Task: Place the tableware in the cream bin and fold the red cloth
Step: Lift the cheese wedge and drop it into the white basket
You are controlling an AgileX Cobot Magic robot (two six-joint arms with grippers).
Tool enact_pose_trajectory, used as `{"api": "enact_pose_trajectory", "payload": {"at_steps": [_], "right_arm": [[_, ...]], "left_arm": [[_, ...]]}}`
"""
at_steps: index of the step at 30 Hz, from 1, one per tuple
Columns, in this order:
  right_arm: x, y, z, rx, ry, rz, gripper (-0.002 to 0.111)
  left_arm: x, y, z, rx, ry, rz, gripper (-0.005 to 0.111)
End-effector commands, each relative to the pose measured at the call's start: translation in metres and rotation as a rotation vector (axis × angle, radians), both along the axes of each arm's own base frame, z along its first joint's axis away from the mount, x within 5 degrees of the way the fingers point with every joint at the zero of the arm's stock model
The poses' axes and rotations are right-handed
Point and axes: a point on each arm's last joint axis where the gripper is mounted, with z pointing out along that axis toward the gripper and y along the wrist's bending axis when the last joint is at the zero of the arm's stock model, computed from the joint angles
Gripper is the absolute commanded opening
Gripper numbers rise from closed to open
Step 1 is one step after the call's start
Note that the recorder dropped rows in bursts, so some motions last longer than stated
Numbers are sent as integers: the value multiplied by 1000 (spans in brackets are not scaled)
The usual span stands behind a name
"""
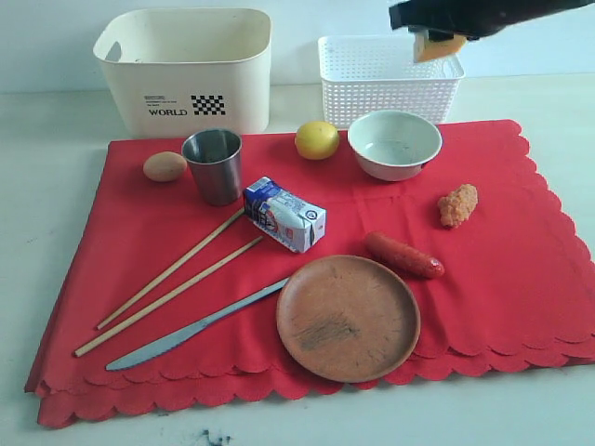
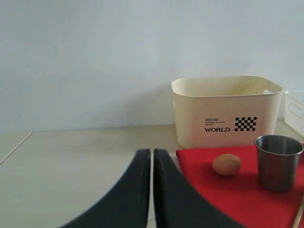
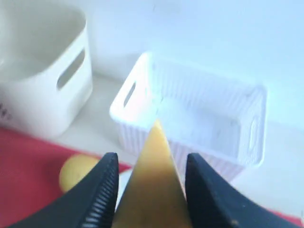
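Note:
The red cloth (image 1: 521,242) lies spread on the table. On it are the steel cup (image 1: 214,165), white bowl (image 1: 394,144), two chopsticks (image 1: 172,269), knife (image 1: 191,327) and brown plate (image 1: 348,318). The cream bin (image 1: 186,70) stands behind the cloth's far left; the left wrist view also shows the bin (image 2: 225,111) and cup (image 2: 278,161). My right gripper (image 1: 437,37) hangs over the white lattice basket, shut on a yellow cheese wedge (image 3: 154,190). My left gripper (image 2: 152,153) is shut and empty, high over the bare table beside the cloth's left edge; the exterior view does not show it.
A white lattice basket (image 1: 390,79) stands behind the bowl. Food on the cloth: lemon (image 1: 317,140), egg (image 1: 165,166), milk carton (image 1: 284,215), sausage (image 1: 403,255) and an orange crumbly piece (image 1: 457,204).

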Motion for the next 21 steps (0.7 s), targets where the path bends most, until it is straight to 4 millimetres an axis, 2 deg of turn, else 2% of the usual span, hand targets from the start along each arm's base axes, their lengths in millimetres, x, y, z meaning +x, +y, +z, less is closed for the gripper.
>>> {"api": "enact_pose_trajectory", "payload": {"at_steps": [1,9,15,18,21], "right_arm": [[29,3,-7,28,-172,-56,0],[100,19,-49,32,-219,-75,0],[138,30,-81,51,-196,-79,1],[148,34,-93,65,-168,-82,8],[155,36,-105,65,-159,-82,20]], "left_arm": [[-1,0,0,-8,-6,-1,5],[-1,0,0,-8,-6,-1,5],[-1,0,0,-8,-6,-1,5],[-1,0,0,-8,-6,-1,5],[-1,0,0,-8,-6,-1,5]]}}
